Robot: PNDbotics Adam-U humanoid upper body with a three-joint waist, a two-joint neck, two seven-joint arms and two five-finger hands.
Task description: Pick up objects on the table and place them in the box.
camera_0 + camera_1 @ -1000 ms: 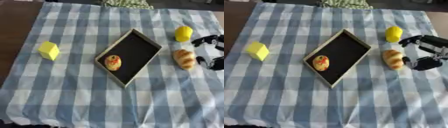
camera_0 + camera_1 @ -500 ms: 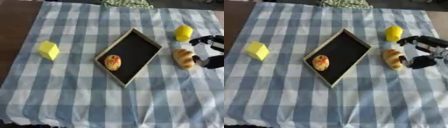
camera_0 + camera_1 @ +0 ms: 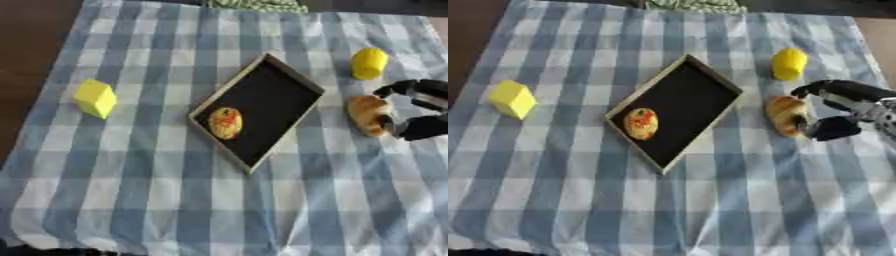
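No text, label, brand, number or sign can be read on anything here, neither on the box (image 3: pixel 710 80) nor on the checked cloth (image 3: pixel 737 200).

Even, soft light, faint shadows, and mild blur throughout.

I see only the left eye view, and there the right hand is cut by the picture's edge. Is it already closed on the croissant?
Observer: Not closed, I think. The right eye view shows more of the right hand: its fingers reach to the far side of the croissant's right end, and the thumb sits by the near side. The croissant lies on the cloth.
Operator: Does the left hand show there?
Observer: No, the right eye view has no left hand either.
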